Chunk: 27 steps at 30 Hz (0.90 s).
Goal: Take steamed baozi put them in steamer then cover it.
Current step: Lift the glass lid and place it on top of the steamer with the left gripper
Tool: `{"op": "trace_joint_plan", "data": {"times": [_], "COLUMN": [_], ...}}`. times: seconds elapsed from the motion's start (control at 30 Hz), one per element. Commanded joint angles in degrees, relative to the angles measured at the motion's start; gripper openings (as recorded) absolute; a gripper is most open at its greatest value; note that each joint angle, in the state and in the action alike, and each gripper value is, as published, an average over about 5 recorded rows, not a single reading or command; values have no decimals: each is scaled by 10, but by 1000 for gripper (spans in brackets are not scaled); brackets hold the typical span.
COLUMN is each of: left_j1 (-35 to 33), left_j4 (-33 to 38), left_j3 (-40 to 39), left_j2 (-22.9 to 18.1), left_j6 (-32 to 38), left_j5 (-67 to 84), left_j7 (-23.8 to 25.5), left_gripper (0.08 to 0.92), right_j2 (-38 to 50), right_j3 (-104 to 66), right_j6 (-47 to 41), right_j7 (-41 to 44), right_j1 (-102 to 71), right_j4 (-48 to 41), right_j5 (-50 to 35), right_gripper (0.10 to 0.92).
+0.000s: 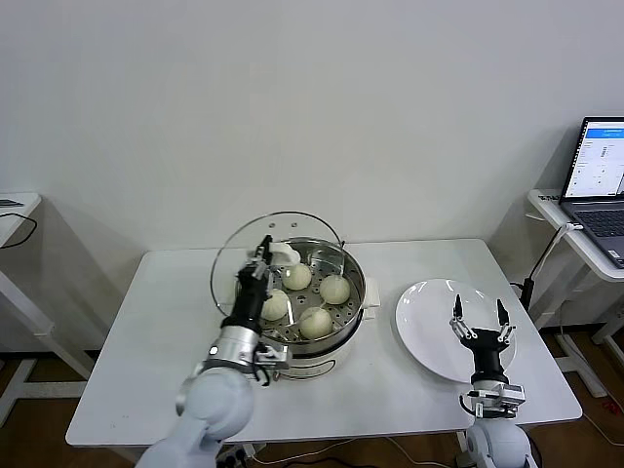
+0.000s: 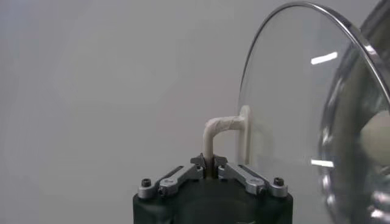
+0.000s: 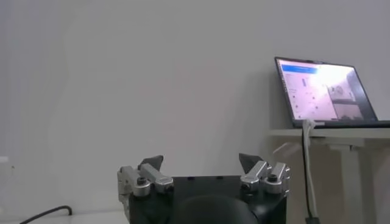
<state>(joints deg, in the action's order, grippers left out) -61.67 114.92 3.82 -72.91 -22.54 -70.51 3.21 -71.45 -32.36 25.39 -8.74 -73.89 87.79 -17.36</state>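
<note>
- Four steamed baozi [image 1: 315,322] are sitting on the perforated tray inside the steamer [image 1: 343,261], which is standing near the centre of the white worktop [image 1: 146,341].
- Of these buns, one is lying at about 12 o'clock on the tray, one at 3 o'clock, one at 6 o'clock and one at 9 o'clock.
- Pinching the cream-white handle of the cover [image 1: 234,253], the left end effector [image 1: 265,253] is holding the glass lid roughly level above the steamer, a little towards its 9 o'clock side.
- Seen from the left wrist, the cover [image 2: 292,91] is hanging roughly level just above the shiny steamer, with the left end effector [image 2: 211,165] clamped narrowly on the handle's bent stem.
- At 3 o'clock from the steamer, a white plate [image 1: 424,317] is lying flat on the worktop.
- Hovering over that plate's near edge, the right end effector [image 1: 479,313] is pointing forward with its fingers spread wide and gripping nothing.
- From the right wrist, the right end effector [image 3: 201,163] is showing its tips well apart, with a laptop [image 3: 323,91] on a side table behind.
</note>
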Motion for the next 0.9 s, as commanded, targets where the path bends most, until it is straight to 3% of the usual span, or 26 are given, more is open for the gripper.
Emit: {"op": "trace_joint_plan", "data": {"times": [0.03,0.9], "left_j1": [52,60], "left_j4": [-50,-96], "left_j3": [-98,-105], "left_j2": [-15,-51], "left_j6": [-85,-105], "left_j5": [-63,-121], "left_j7": [46,71], "left_gripper": [185,185], "right_j2": [-3,-2], "right_j3": [-5,-5], "right_j6": [1,4], "right_j7": [1,4], "right_j1": [-1,4], "right_j4": [-4,-18], "right_j5": [3,5], "right_gripper": [823,823]}}
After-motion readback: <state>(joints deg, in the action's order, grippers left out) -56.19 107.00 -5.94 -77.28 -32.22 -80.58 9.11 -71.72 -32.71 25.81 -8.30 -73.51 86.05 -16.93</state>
